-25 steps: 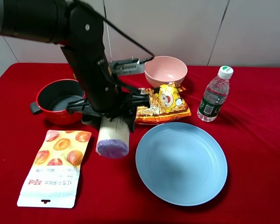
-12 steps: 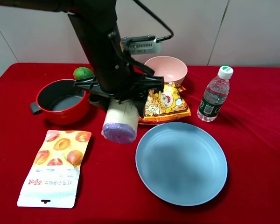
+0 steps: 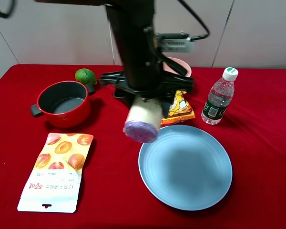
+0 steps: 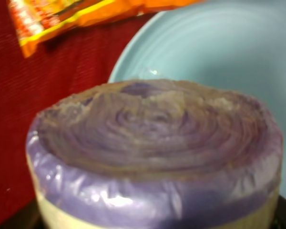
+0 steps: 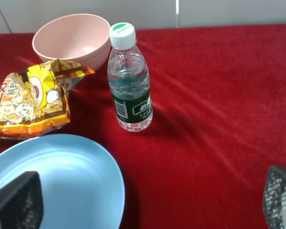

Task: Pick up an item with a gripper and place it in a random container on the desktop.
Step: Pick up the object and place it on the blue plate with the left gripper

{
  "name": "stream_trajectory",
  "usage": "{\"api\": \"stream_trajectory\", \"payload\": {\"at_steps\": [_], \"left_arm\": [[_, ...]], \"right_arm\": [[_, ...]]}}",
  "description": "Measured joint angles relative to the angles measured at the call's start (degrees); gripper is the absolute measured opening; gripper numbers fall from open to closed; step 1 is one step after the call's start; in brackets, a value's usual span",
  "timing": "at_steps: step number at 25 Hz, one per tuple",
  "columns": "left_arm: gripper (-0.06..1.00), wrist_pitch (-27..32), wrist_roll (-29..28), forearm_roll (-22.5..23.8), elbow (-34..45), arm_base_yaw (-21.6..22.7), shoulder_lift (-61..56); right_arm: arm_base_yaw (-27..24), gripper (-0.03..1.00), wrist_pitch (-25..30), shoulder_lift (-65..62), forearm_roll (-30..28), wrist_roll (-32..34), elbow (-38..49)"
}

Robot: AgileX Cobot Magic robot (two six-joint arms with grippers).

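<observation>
Roll of purple bags (image 3: 142,125), wrapped in a cream label, is clamped between the jaws of the left gripper (image 3: 147,99) and is held tilted above the red bench (image 3: 109,191), clear of its surface. Its purple end is pointed down and away from the jaws, close by the rim of the blue plate (image 3: 190,176); whether it hangs over that rim cannot be told. Behind the jaws a chip bag (image 3: 180,106) and a pink bowl (image 3: 183,69) are partly hidden. The right gripper (image 5: 148,202) is seen with its jaws spread wide and nothing between them. Ahead of them the plate, a water bottle (image 5: 130,81), the chip bag and the bowl are set on the bench.
</observation>
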Motion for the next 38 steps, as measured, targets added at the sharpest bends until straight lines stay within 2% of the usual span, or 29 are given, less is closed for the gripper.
{"api": "stream_trajectory", "payload": {"at_steps": [9, 18, 30, 38], "left_arm": [[0.62, 1.81, 1.24, 0.17, -8.61, -3.74, 7.57], [0.62, 1.89, 2.74, 0.19, -11.42, -6.53, 13.31], [0.62, -2.29, 4.61, 0.24, -11.74, -8.02, 17.77], [0.62, -6.58, 7.91, 0.43, -11.74, -8.22, 19.92]], "right_arm": [[0.00, 0.69, 0.00, 0.00, 0.38, 0.00, 0.00], [0.00, 0.69, 0.00, 0.00, 0.57, 0.00, 0.00], [0.00, 0.69, 0.00, 0.00, 0.85, 0.00, 0.00], [0.00, 0.69, -0.05, 0.00, 0.99, 0.00, 0.00]]}}
